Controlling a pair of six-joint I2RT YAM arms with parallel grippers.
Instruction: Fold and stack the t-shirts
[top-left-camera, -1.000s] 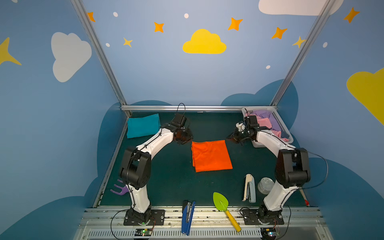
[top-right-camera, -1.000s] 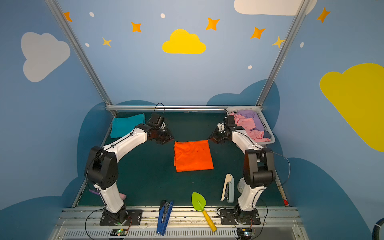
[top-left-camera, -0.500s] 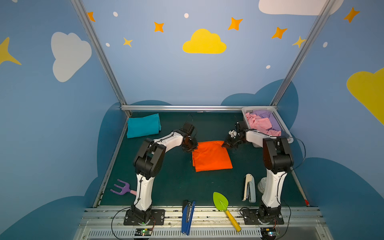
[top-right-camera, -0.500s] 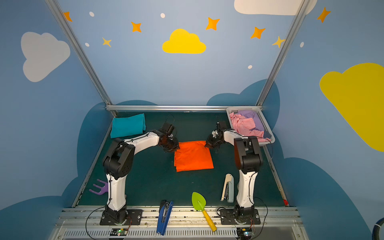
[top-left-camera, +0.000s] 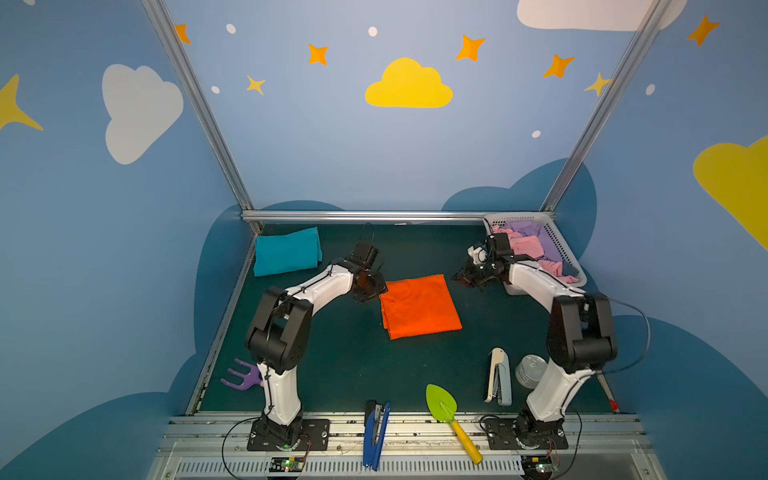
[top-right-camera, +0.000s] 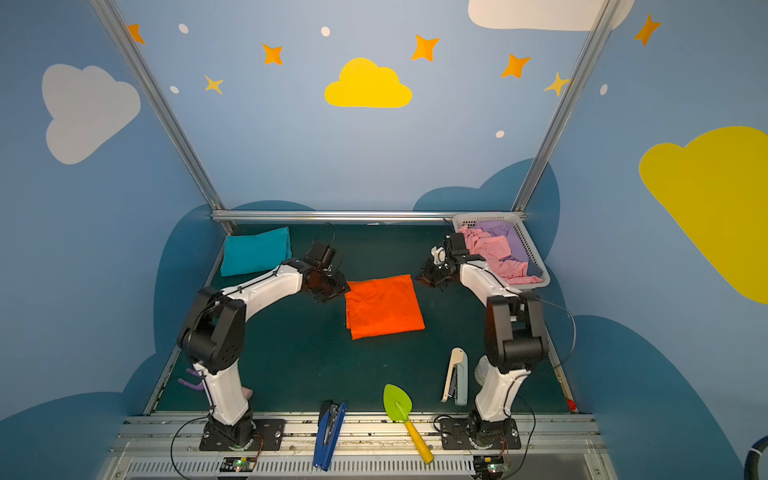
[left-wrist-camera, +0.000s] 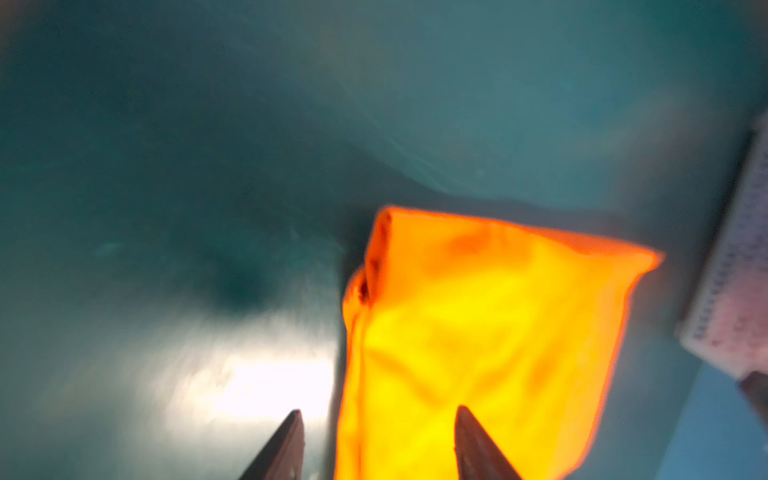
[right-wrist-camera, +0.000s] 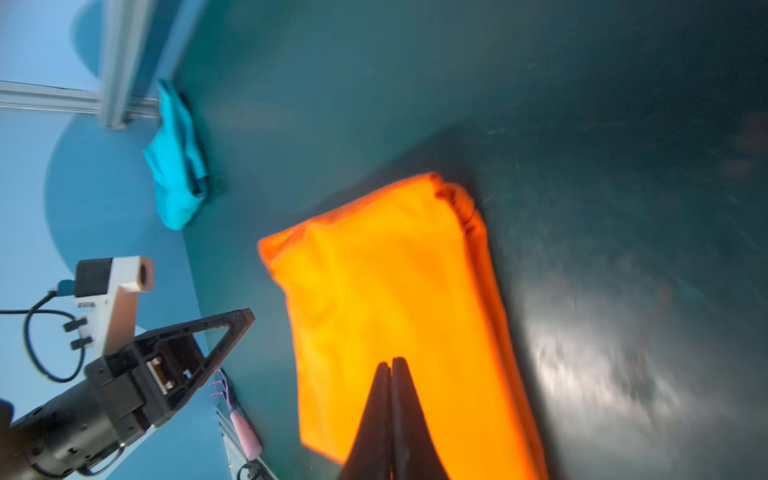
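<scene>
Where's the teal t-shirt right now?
In both top views the teal t-shirt lies folded in the far left corner, well apart from the orange t-shirt.

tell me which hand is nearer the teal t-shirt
Left. The left hand hangs between the teal t-shirt and the orange t-shirt; the right hand is across the orange t-shirt, beside the basket.

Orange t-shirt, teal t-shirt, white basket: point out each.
orange t-shirt (top-left-camera: 419, 305), a top view, centre of folded cloth
teal t-shirt (top-left-camera: 286, 250), a top view, centre of folded cloth
white basket (top-left-camera: 561, 245), a top view, right lattice wall
</scene>
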